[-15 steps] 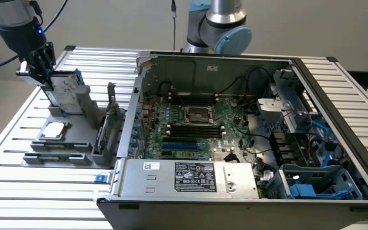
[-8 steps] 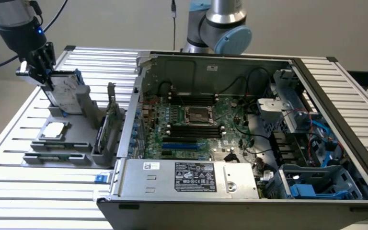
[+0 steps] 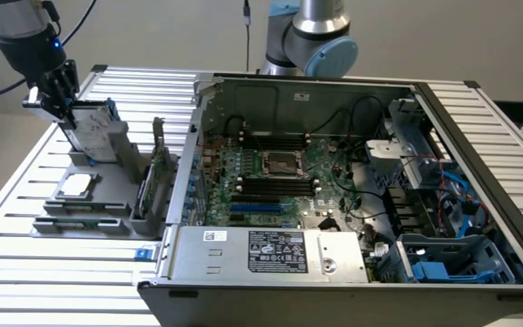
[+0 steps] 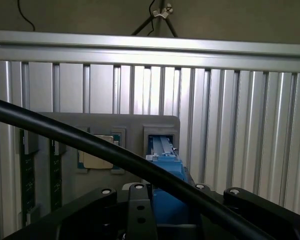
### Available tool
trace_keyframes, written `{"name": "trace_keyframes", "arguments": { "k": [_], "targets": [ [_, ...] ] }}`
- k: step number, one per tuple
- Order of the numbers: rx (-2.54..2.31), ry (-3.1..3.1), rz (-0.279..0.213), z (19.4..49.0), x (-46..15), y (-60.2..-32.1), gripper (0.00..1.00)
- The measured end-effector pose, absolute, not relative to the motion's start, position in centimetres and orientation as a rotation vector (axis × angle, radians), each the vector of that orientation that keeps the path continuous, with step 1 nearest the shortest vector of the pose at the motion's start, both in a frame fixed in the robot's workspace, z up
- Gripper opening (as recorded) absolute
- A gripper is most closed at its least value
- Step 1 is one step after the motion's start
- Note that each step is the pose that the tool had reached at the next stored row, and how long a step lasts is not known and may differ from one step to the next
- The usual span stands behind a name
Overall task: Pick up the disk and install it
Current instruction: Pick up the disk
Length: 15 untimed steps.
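Stands at the pick-up stage, by the look of it, with the grasp made and the install not yet done. Grips the disk [image 3: 96, 133] by its upper edge with the gripper [image 3: 65, 112], closed partway onto the blue carrier rather than spread wide. Holds it upright at the far left of the scene, above the grey fixture [image 3: 107, 204] on the slatted table [image 3: 25, 272]. Cannot say for certain whether the lower end is clear of the fixture or rests in its slot [image 4: 162, 142]; from the wrist view, seems to reach down toward that slot.

Places the disk [image 4: 167, 164] directly under the gripper [image 4: 165, 210], touching the fingers on both sides and hanging straight down from them. Lies just beside a small square chip [image 3: 78, 184] seated flat in the same fixture, and near a thin upright card [image 3: 159, 146] on the fixture's right edge.

Leaves the whole placement open: well apart from the open computer case [image 3: 479, 129] on the right, with no part of the disk inside it. Shows a bay with blue plastic parts [image 3: 448, 262] at the case's near right corner, plausibly the destination, though only a guess.
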<state>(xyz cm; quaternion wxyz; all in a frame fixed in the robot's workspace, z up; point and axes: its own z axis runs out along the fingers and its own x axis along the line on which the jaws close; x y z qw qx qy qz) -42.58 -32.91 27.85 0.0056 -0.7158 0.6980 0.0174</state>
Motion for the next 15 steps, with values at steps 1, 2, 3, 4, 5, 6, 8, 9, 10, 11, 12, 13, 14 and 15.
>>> {"name": "trace_keyframes", "arguments": {
  "k": [1,2,3,4,5,6,8,9,10,11,12,13,14,15],
  "targets": [
    [-2.241,2.185,0.055,27.86,-42.58,-32.91,0.33],
    [-2.241,2.185,0.055,27.86,-42.58,-32.91,0.33],
    [-2.241,2.185,0.055,27.86,-42.58,-32.91,0.33],
    [-2.241,2.185,0.055,27.85,-42.58,-32.92,0.33],
    [-2.241,2.185,0.055,27.85,-42.58,-32.91,0.33],
    [-2.241,2.185,0.055,27.86,-42.58,-32.91,0.33],
    [-2.241,2.185,0.055,27.86,-42.58,-32.91,0.33],
    [-2.241,2.185,0.054,27.87,-42.58,-32.91,0.33],
    [-2.241,2.185,0.054,27.89,-42.58,-32.91,0.33],
    [-2.241,2.185,0.054,27.93,-42.58,-32.91,0.33],
    [-2.241,2.185,0.054,27.99,-42.58,-32.92,0.33],
    [-2.241,2.185,0.054,28.04,-42.58,-32.91,0.33],
    [-2.241,2.185,0.054,28.11,-42.58,-32.91,0.33],
    [-2.241,2.185,0.055,28.22,-42.58,-32.91,0.33]
  ]
}}
